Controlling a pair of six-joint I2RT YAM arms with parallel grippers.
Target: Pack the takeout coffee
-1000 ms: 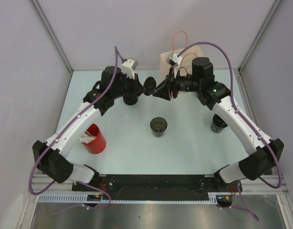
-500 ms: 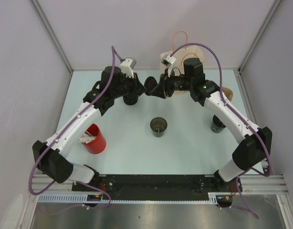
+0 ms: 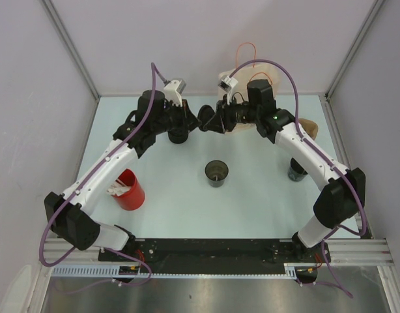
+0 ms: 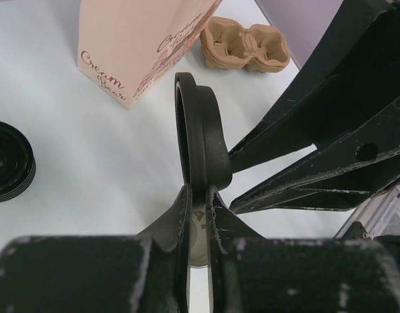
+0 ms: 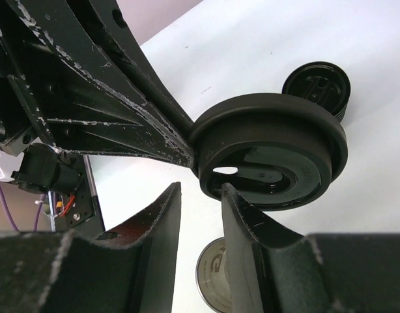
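Lid: a black takeout lid (image 5: 271,156) hangs in the air over the back of the table (image 3: 161,195), between the two wrists and turned on edge rather than lying flat.
Left gripper: the left gripper (image 4: 199,195) is clamped on the lid's rim. From its own wrist the disc runs straight out from the fingertips, edge toward the camera.
Right gripper: the right gripper (image 5: 197,202) faces the left one with its jaws parted and a strip of table showing between them. It grasps nothing yet.
Deciding relation: the lid's rim sits right at the mouth of the right jaws. One finger (image 5: 242,222) crosses in front of the lid's hollow face and the other lies outside the rim. Whether either touches it cannot be told.
Step, as judged: a hand-over from left to right, where the right jaws must pinch the rim before the left lets go.
Open cup: the open cup (image 3: 217,173) stands mid-table, nearer the bases and well apart from the lid, about midway between the arms.
Surroundings: a stack of lids (image 4: 8,160) rests on the table. A pink paper bag (image 4: 141,45) and a cardboard cup carrier (image 4: 245,47) stand at the back.
Risk: an off-centre pinch could tilt the lid.
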